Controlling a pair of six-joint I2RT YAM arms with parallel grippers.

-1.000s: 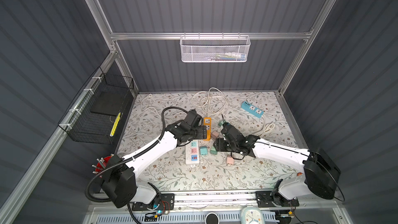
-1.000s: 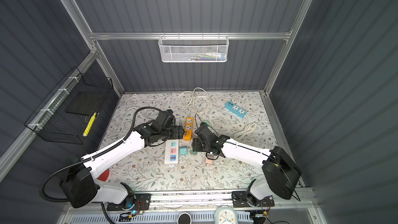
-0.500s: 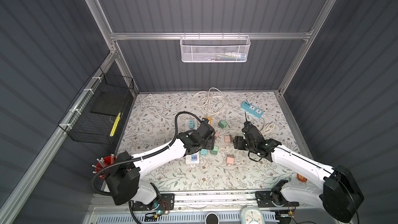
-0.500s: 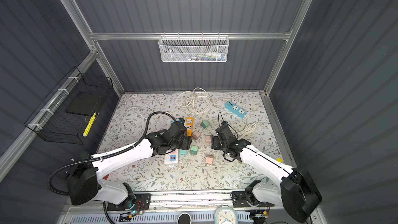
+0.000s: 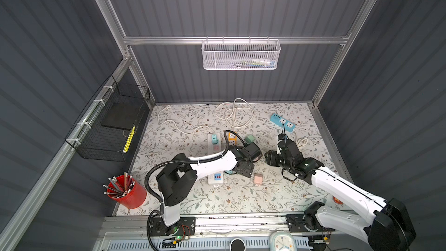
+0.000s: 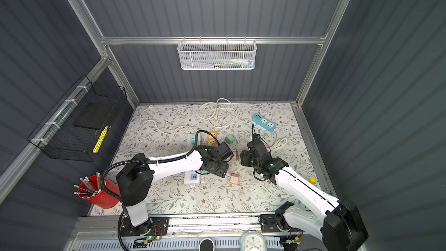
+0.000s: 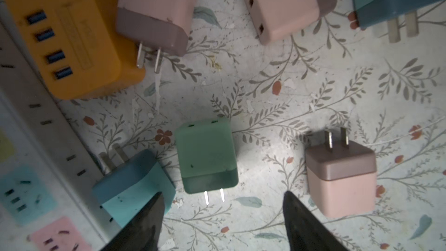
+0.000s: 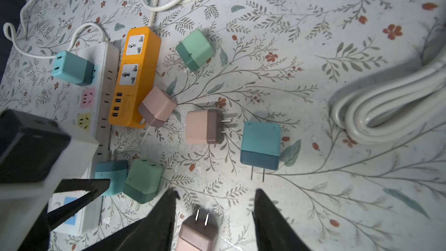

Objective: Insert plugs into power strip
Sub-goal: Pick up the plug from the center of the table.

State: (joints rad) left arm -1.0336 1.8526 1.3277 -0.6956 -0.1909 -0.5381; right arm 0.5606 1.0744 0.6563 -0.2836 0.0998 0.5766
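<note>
Raised lettering on the orange power strip (image 7: pixel 72 44) beside its four blue USB ports, too faint to read. Pink, yellow and blue socket panels on the white power strip (image 8: pixel 106 80), edge to edge with the orange one. Seated teal plug (image 8: pixel 72 68) pushed into the white strip's far end.

Left gripper (image 7: pixel 223 201) wide open and empty, poised over the near mint plug (image 7: pixel 206 155), prongs pointing toward the fingers. Loose teal plug (image 7: pixel 135 184) just beside it, partly behind one finger, prongs near the white strip's edge. Right gripper (image 8: pixel 216 193) parted as well, gripping nothing. Near pink plug (image 8: pixel 198 233) lying loose between the fingers, clear gap on one side.

Remaining plugs scattered on the bench (image 5: pixel 241 199):
- leaning pink plug (image 8: pixel 156 107) against the orange strip's end
- flat pink plug (image 8: pixel 205 126) just beside the big teal plug (image 8: pixel 260 146)
- far mint plug (image 8: pixel 195 49) apart from these

Bare flowered cloth along the front edge and toward the coiled white cord (image 8: pixel 386 107). Blue power strip (image 5: pixel 282 121) well apart, near the back right corner.
</note>
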